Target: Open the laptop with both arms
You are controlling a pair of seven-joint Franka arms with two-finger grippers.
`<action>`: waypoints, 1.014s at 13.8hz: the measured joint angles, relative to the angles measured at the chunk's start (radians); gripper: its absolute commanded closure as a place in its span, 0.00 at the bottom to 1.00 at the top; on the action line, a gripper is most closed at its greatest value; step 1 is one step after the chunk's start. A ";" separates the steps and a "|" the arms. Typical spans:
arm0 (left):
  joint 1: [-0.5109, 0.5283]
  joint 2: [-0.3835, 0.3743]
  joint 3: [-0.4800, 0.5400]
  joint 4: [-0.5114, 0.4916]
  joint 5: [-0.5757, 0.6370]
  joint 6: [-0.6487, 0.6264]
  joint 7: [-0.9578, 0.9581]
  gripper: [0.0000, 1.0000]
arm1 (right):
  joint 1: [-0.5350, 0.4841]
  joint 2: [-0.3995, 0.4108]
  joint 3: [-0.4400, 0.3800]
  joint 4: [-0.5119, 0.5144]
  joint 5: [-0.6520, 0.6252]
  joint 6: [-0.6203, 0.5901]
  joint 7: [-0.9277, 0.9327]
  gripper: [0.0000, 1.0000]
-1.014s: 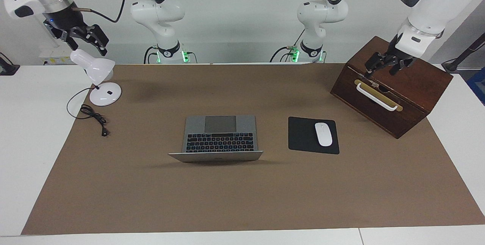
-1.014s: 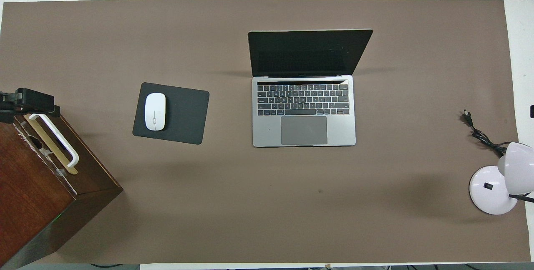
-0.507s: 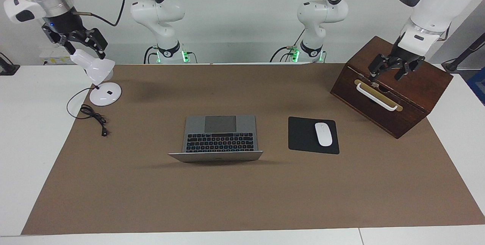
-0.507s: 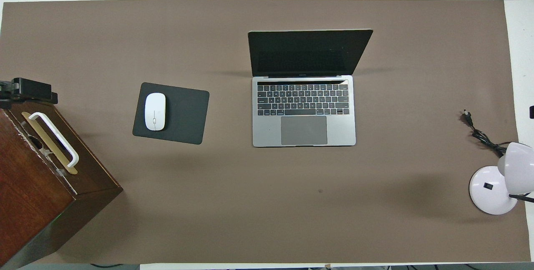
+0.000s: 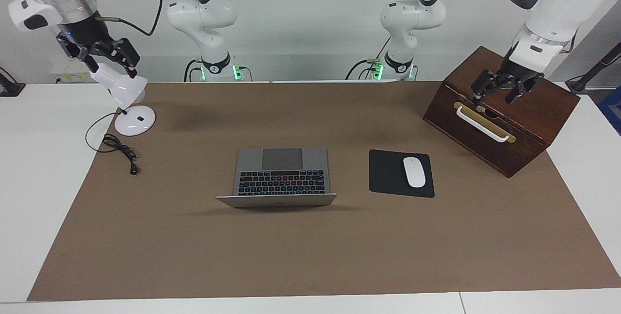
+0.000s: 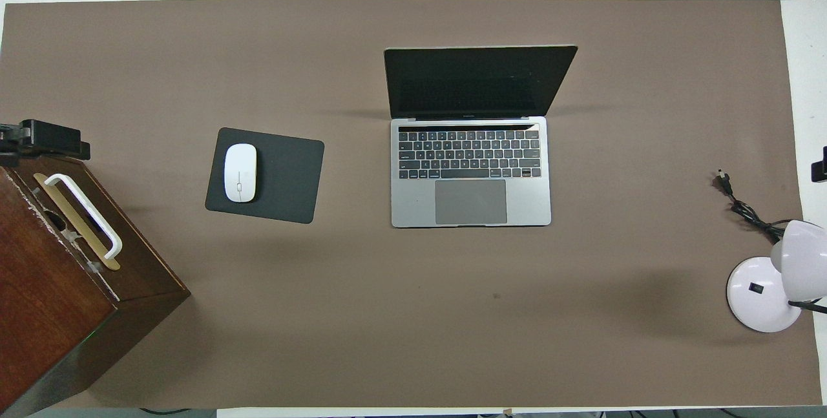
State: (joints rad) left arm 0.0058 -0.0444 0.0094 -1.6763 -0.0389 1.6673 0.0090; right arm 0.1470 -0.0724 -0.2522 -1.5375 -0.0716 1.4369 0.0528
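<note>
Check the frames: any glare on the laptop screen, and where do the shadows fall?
Overhead view: laptop screen is evenly dark, no glare; a thin shadow runs along the mat at its hinge line, and soft patches lie nearer the robots. Facing view: a soft shadow sits under the raised lid's edge; another blurry patch lies beside the lamp. All soft-edged, so lighting looks diffuse.

One high camera faces the robots across the table point(image 5: 310, 256); another looks steeply down on it from their end.

Mouse point(image 5: 414, 172) on pad point(image 5: 388, 174) beside laptop point(image 5: 281, 171) (open) — lamp point(image 5: 127, 95) perhaps nearer the robots.
</note>
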 measured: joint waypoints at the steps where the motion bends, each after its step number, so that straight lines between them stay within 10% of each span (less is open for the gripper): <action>1: 0.000 0.000 0.000 0.000 0.000 0.000 0.000 0.00 | 0.000 0.000 0.000 -0.004 0.000 0.005 0.000 0.00; 14: 0.002 0.000 0.005 0.000 0.000 -0.050 0.000 0.00 | 0.000 -0.012 0.000 -0.010 0.000 0.019 -0.001 0.00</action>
